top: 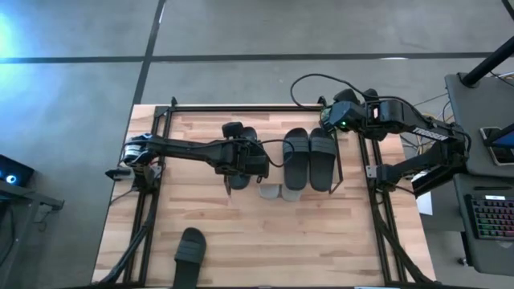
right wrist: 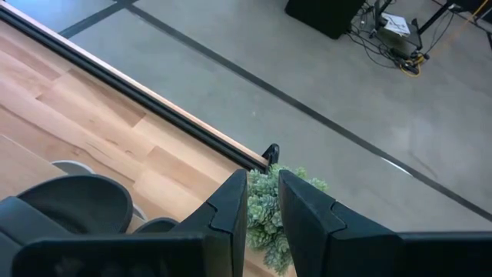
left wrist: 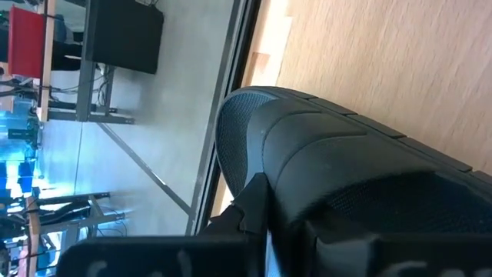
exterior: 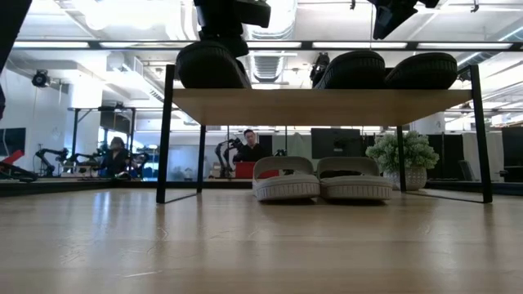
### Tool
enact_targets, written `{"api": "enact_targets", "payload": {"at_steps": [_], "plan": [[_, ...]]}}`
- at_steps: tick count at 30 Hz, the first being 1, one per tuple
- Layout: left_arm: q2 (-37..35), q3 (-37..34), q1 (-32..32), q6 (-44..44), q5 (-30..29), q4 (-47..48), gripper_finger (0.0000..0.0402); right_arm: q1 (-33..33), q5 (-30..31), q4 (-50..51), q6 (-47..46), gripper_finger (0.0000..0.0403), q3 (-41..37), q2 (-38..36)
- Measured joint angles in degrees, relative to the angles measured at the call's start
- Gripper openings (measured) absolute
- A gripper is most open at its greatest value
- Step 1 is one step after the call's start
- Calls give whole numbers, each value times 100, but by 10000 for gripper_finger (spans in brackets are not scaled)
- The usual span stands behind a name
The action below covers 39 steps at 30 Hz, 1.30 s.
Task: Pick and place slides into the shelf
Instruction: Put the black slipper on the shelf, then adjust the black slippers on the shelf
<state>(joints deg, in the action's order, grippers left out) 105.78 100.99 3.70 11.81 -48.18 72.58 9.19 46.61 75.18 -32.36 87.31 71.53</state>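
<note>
The shelf (top: 274,138) (exterior: 327,106) stands mid-table. My left gripper (top: 239,154) (exterior: 221,16) is over its left part, shut on a black slide (top: 236,132) (exterior: 211,67). Two more black slides (top: 295,152) (top: 323,154) lie side by side on the right part of the top board. Two light grey slides (exterior: 286,180) (exterior: 353,180) sit on the table under the shelf, their ends (top: 270,191) showing at its near edge. Another black slide (top: 190,253) lies near the table's near edge. My right gripper (top: 341,110) (right wrist: 263,201) hovers past the shelf's far right corner, narrowly open and holding nothing. My left gripper comes at the black slide from above and holds it by the strap, in its far half. One finger (left wrist: 247,204) lies against the slide's side by the wide strap (left wrist: 346,154); the other finger is hidden by the slide. The sole (exterior: 214,83) rests on the shelf's top board.
Black frame rails (top: 148,201) (top: 377,201) run along the table's left and right sides. A small potted plant (exterior: 399,153) (right wrist: 270,201) stands behind the shelf's right end. Bare tabletop (top: 305,241) lies between the shelf and the near edge. People and equipment are in the room beyond.
</note>
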Motion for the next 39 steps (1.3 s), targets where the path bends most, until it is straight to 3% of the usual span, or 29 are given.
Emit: {"api": "enact_targets", "payload": {"at_steps": [14,24,33,39], "plan": [[-5,67,0,248,123,40,121,0,0,-2,89,68,0,2],[-123,144,37,236,369,66,130,0,-47,2,163,68,0,2],[-773,175,162,341,1168,78,130,37,-1382,102,298,68,0,2],[-1510,89,323,1320,1414,539,130,-4,-2919,-568,687,68,-11,371]]}}
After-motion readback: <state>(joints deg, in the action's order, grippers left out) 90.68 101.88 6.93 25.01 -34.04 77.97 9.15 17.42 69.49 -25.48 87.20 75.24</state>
